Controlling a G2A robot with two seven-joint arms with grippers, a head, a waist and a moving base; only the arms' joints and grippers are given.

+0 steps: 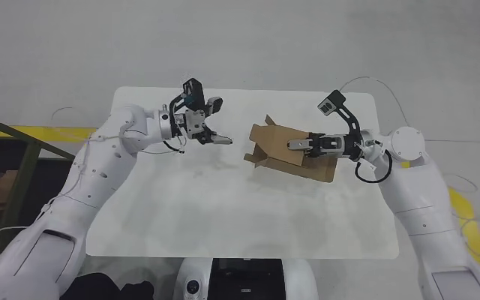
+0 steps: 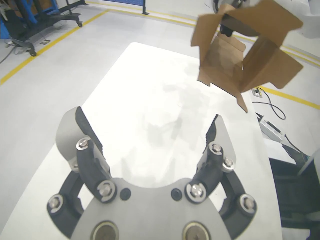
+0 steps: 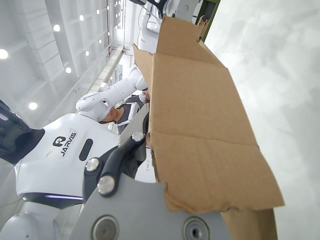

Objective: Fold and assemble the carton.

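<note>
A brown cardboard carton (image 1: 289,154) is held above the white table (image 1: 187,217), right of centre, its flaps hanging loose and one end standing open. My right gripper (image 1: 300,144) is shut on the carton's upper wall, and in the right wrist view the carton (image 3: 200,131) covers one finger of the gripper. From the left wrist view the carton (image 2: 240,58) appears as an open tube with spread flaps, far ahead. My left gripper (image 2: 147,128) is open and empty, held above the table to the left of the carton (image 1: 217,139).
The table's front half and left side are bare white surface. Cables (image 2: 272,106) lie on the floor beyond the table's right edge. Blue racks (image 2: 32,3) and yellow floor lines stand farther off.
</note>
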